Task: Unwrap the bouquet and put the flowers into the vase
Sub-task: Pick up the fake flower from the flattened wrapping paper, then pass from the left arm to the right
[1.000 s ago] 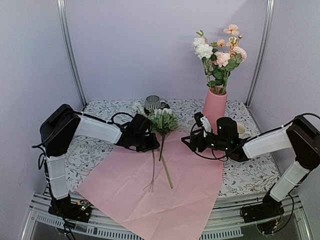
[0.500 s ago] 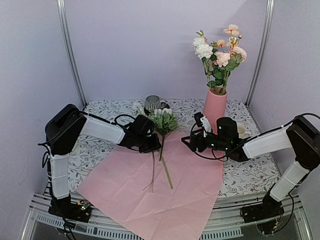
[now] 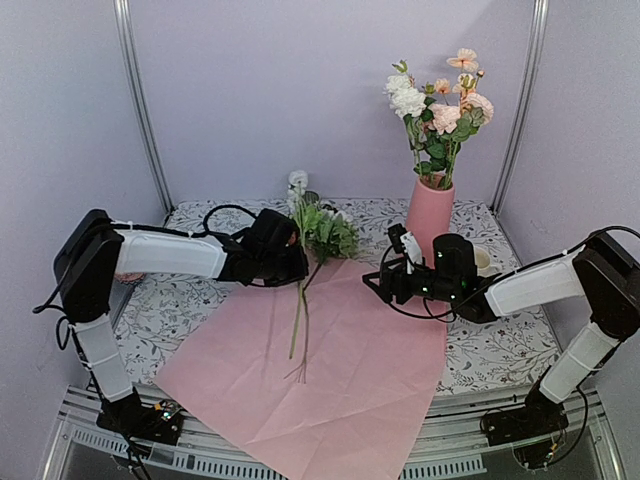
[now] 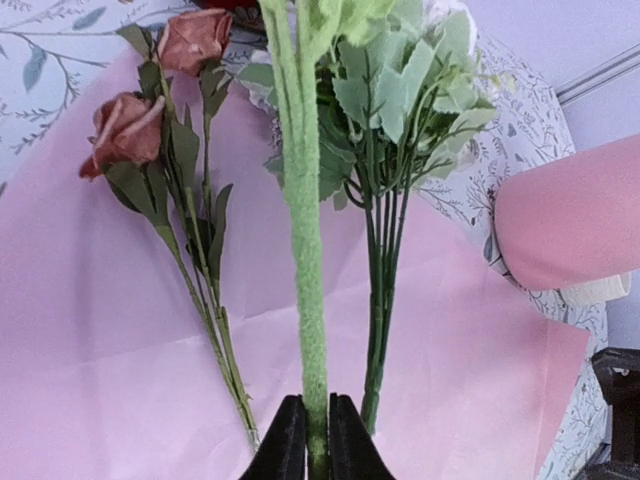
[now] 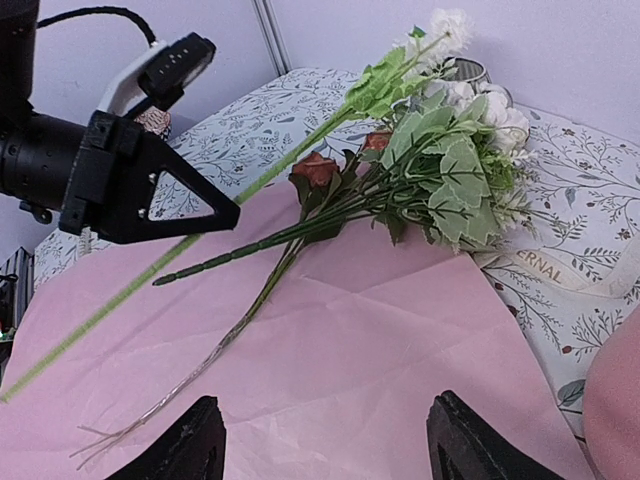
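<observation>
left gripper (image 4: 316, 425): pinched narrow on the fuzzy light-green stem (image 4: 305, 250) of a white-headed flower, apparently raised off the pale pink paper sheet (image 3: 340, 370).
grip point: part-way down the stem, so the bloom points to 12 o'clock and the tail trails toward 6, probably ready for tipping into a vessel.
left arm (image 3: 170, 255): reaching in from 9 o'clock, forearm nearly level.
right gripper (image 5: 325, 435): jaws wide, empty, low over the sheet at 3 o'clock.
tall matte pink cylinder vase (image 3: 431, 215): upright at 1 o'clock, already holding blooms.
green leafy bunch (image 5: 450, 180), dusky-pink roses (image 4: 125, 140): lying at the sheet's 12 o'clock edge.
</observation>
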You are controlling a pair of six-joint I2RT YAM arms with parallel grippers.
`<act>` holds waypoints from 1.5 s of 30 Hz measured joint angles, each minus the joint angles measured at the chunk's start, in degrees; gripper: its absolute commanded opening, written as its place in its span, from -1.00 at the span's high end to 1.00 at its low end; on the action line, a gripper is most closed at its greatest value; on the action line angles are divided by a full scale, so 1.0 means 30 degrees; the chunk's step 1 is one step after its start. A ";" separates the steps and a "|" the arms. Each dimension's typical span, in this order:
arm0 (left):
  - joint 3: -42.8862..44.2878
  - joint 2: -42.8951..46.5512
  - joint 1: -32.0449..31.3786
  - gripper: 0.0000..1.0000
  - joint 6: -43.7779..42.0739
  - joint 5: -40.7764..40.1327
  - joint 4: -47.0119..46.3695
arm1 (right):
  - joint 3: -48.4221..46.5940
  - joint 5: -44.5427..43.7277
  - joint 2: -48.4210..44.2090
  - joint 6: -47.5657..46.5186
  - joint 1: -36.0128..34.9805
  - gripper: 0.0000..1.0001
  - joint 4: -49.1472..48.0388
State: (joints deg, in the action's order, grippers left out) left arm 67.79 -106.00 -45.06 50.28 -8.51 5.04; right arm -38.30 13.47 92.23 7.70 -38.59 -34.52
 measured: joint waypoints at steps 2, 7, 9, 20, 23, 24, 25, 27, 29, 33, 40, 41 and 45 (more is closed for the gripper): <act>-0.0146 0.0583 -0.0204 0.78 -0.0211 -0.0831 0.0306 | -0.0007 -0.0022 0.0000 0.0000 0.0000 -0.43 0.0015; -0.1457 0.2237 -0.0627 0.78 -0.0743 -0.2579 0.0940 | -0.0007 -0.0036 0.0000 0.0000 0.0000 -0.43 0.0073; -0.2106 0.2892 -0.0678 0.79 -0.0925 -0.3031 0.1086 | -0.0015 -0.0036 0.0000 0.0000 0.0000 -0.43 0.0073; -0.7512 0.8429 -0.0699 0.98 -0.3133 -0.3577 -0.0474 | -0.0262 0.0794 -0.0036 0.0226 -0.0044 -0.43 0.0117; -0.9041 1.0754 -0.0707 0.99 -0.3905 -0.2900 -0.1902 | -0.0699 0.1457 -0.0372 0.0663 -0.0393 -0.43 0.0561; -0.9471 1.1417 -0.0714 0.99 -0.4131 -0.2688 -0.2433 | -0.0962 0.1647 -0.0495 0.0838 -0.0546 -0.43 0.0801; -1.0061 1.2269 -0.0714 0.99 -0.4393 -0.2331 -0.3104 | -0.1355 0.1865 -0.0612 0.1107 -0.0794 -0.43 0.1020; -1.1074 1.3675 -0.0714 0.98 -0.4940 -0.1530 -0.4503 | -0.2142 0.2302 -0.0787 0.1770 -0.1290 -0.43 0.1217; -1.2196 1.4950 -0.0721 0.98 -0.5479 -0.0386 -0.6251 | -0.2914 0.2732 -0.0998 0.2645 -0.1902 -0.43 0.1195; -1.3639 1.6283 -0.0729 0.98 -0.6193 0.1792 -0.9187 | -0.4328 0.3140 -0.1151 0.4182 -0.3191 -0.43 0.0925; -1.4841 1.7194 -0.0736 0.97 -0.6550 0.5326 -1.3661 | -0.5391 0.3242 -0.1137 0.6237 -0.4881 -0.33 -0.2113; -1.5045 1.7333 -0.0736 0.97 -0.6543 0.5697 -1.4265 | -0.5399 0.3308 -0.1078 0.6521 -0.4954 -0.32 -0.2761; -1.5620 1.7588 -0.0736 0.97 -0.6535 0.7286 -1.6356 | -0.6098 0.3716 -0.0488 0.7453 -0.4998 -0.30 -0.4393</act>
State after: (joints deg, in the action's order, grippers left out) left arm 20.93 -53.23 -47.27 30.68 13.34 -44.03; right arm -56.60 24.62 90.76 30.06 -53.58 -47.70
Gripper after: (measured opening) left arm 0.047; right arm 0.660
